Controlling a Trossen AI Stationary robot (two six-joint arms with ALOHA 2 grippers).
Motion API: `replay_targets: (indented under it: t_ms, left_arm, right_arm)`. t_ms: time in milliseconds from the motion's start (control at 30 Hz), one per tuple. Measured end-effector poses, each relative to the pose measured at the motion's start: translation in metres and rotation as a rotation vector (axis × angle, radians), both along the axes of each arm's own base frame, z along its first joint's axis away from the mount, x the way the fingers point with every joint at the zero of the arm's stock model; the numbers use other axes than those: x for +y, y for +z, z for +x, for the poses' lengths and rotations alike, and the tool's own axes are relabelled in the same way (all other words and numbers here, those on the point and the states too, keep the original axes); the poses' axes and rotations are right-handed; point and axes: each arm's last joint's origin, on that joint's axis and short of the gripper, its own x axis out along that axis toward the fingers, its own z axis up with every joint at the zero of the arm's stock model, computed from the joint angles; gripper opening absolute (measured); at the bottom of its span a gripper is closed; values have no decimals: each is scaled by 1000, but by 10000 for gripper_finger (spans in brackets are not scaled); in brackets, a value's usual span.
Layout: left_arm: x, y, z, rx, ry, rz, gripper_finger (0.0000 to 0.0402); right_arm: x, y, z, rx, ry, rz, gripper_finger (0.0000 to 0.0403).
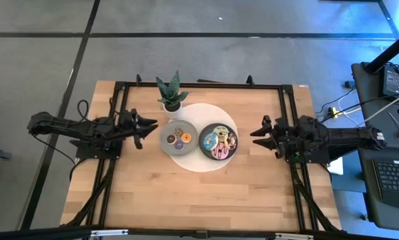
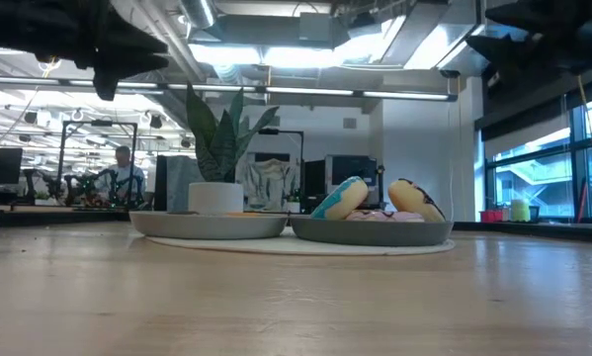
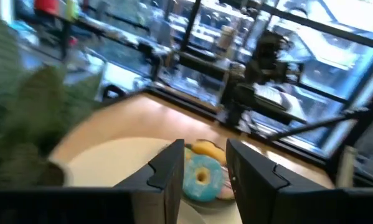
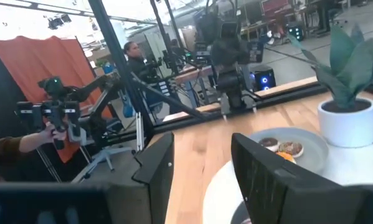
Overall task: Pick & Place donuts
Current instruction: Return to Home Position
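Donuts (image 1: 218, 141) near the plant (image 1: 172, 93) look light and squashy; best pinched across one ring's side; left jaws and right jaws both hang parted, empty.

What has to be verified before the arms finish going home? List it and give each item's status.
1. Left gripper open and empty: ok.
2. Right gripper open and empty: ok.
3. Small donuts lying inside the gray plate: ok.
4. Large donuts inside the dark plate: ok, though they are piled and lean on each other.
5. Both grippers raised above plate height, going by the low view: ok.
6. Full donut count: cannot tell, because the pile hides some.
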Motion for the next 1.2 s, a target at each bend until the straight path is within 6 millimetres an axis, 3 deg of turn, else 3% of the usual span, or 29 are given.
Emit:
replay_targets:
  t_ms: [267, 567, 967, 1200]
  left_arm:
    - [5, -10, -11, -43, 49, 28, 112]
    - [12, -8, -30, -95, 46, 38, 113]
    - [13, -39, -22, -114, 56, 0, 116]
    - [14, -44, -22, -71, 87, 26, 112]
  right_arm:
    - [0, -4, -9, -49, -2, -30, 162]
    - [0, -2, -19, -75, -8, -10, 162]
    - [-2, -2, -18, -73, -76, -48, 162]
    - [-2, -1, -19, -83, -76, -55, 162]
